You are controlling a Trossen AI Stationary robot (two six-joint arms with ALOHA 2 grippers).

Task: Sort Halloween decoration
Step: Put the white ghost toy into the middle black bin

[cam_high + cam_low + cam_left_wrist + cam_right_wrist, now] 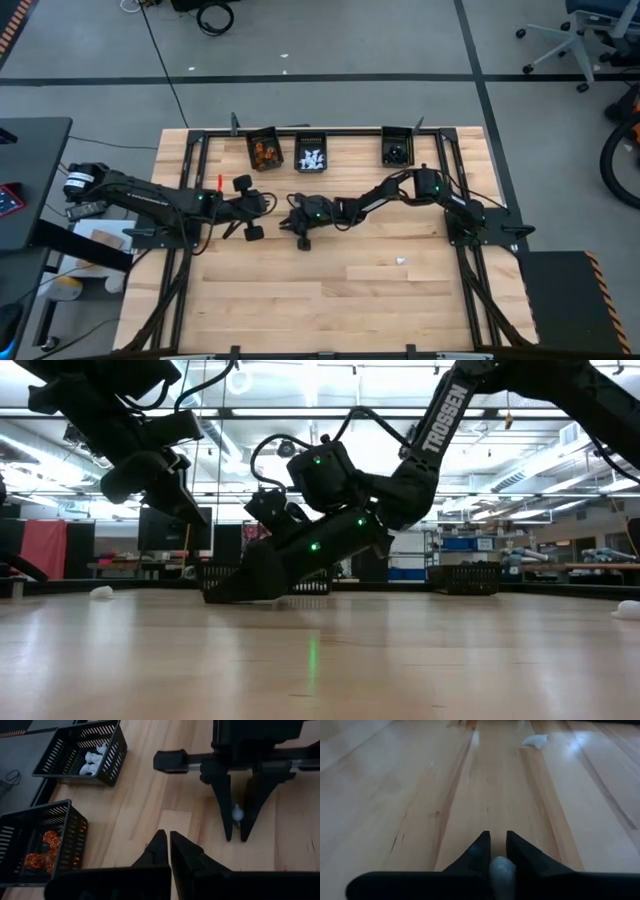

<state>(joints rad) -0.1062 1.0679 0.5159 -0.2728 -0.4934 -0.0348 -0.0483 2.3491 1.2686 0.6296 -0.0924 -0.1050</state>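
Right gripper [236, 822] pinches a white trinket [238, 813] at mid-bench, so we judge the pick made and must next carry it to the white-filled bin [312, 153].

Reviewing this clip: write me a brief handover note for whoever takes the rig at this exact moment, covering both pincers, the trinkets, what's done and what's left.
Right pincer: down at the table's middle, shut on a small white trinket.
Left pincer: shut, empty, waiting just left of it.
Bins along the far edge: left bin holds orange pieces, middle bin holds white pieces, right bin holds something dark that I cannot make out.
Done: most trinkets look sorted.
Left: carry the gripped white piece to the middle bin, then collect the loose white trinket on the near right of the table.
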